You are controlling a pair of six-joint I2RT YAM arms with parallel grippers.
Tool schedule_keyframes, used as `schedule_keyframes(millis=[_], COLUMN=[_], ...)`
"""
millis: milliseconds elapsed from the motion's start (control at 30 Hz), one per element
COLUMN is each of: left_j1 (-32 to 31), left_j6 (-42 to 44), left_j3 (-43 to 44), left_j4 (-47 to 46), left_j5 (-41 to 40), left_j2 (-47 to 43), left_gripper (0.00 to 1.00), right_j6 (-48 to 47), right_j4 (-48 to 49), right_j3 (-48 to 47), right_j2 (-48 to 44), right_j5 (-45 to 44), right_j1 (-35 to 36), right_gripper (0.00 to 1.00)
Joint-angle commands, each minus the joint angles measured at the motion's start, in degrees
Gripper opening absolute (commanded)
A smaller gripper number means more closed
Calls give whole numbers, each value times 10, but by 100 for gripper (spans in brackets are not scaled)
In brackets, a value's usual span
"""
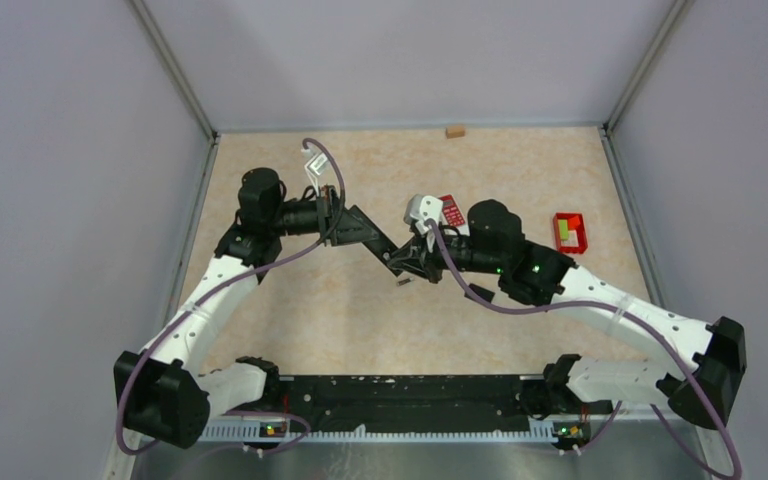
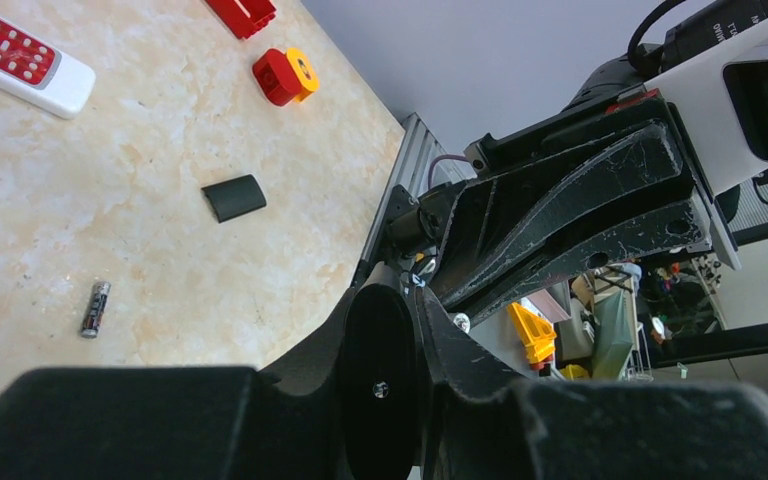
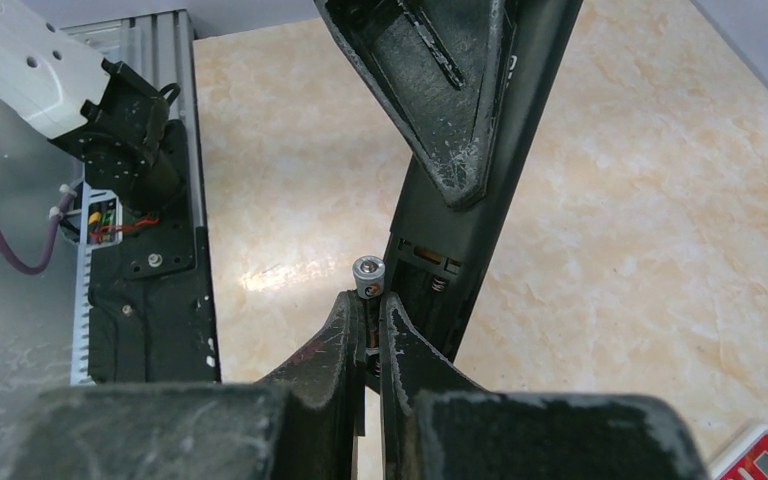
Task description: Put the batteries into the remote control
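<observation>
- At mid-table, the right gripper (image 3: pixel 368 305) is clenched on the gripped battery (image 3: pixel 367 274). Its silvery cap juts past the fingertips, just beside the open, spring-lined compartment of the black remote control (image 3: pixel 440 240).
- The left gripper (image 1: pixel 348 222) grasps that remote farther along its body, and one finger (image 3: pixel 430 80) ends short of the compartment.
- The left wrist view shows a loose battery (image 2: pixel 95 308) lying on the table, well apart from both grippers, with a black battery cover (image 2: pixel 233 197) near it and a white remote (image 2: pixel 20 55) with red keys beyond.
- The top view adds a red bin (image 1: pixel 570 232).
</observation>
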State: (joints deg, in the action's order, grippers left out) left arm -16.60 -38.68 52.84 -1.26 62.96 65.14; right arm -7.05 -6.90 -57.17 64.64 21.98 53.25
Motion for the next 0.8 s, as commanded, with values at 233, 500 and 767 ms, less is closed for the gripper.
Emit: schedule_keyframes(millis=[233,500,767], left_j1=[-1,-1,-1], left_j6=[-6,-4,-7], left_j3=[20,18,19], left_j4=[-26,-26,-27], left_j5=[28,31,23], left_j2=[-20,-20,-21], left_gripper=[0,0,0], right_j6=[-11,9,9], right_j4=[11,37,26], right_j3=[-14,-6,-8], right_j2=[12,10,14], right_j5=[-44,-68,-26], right_j1=[9,8,8], right_gripper=[0,0,0])
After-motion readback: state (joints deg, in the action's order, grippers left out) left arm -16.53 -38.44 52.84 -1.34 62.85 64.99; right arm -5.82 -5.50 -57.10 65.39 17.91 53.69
